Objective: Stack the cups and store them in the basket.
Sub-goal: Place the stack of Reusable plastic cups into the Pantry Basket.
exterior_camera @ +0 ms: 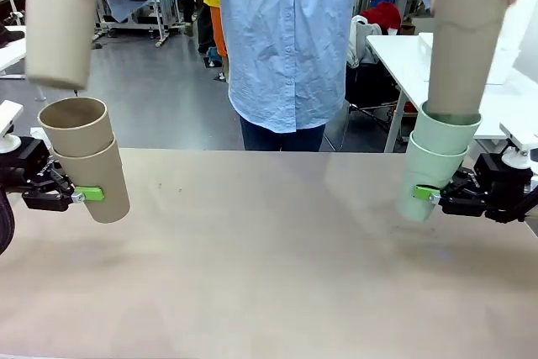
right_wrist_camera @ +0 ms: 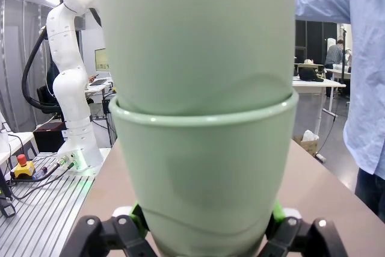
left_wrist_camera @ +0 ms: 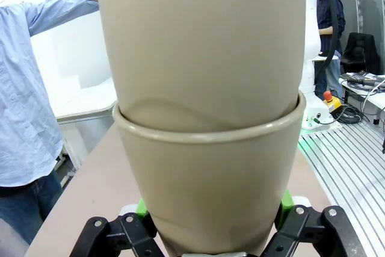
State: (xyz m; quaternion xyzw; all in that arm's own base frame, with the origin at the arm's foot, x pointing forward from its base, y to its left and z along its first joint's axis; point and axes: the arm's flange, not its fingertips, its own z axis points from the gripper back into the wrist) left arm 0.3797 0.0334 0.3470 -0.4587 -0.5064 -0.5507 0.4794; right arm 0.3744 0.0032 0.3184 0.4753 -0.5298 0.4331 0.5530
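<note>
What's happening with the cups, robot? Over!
Left hand shut on two nested tan cups. Right hand shut on two nested mint cups. Person holds a tan cup above the left stack, another at the mouth of the right stack. Nothing in the way.

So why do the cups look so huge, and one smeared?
Front view: the raised tan cup at left is motion-smeared; table shadows are soft. Left wrist view: the tan stack sits right against a wide lens, so it looms. Right wrist view: same for the green stack.
</note>
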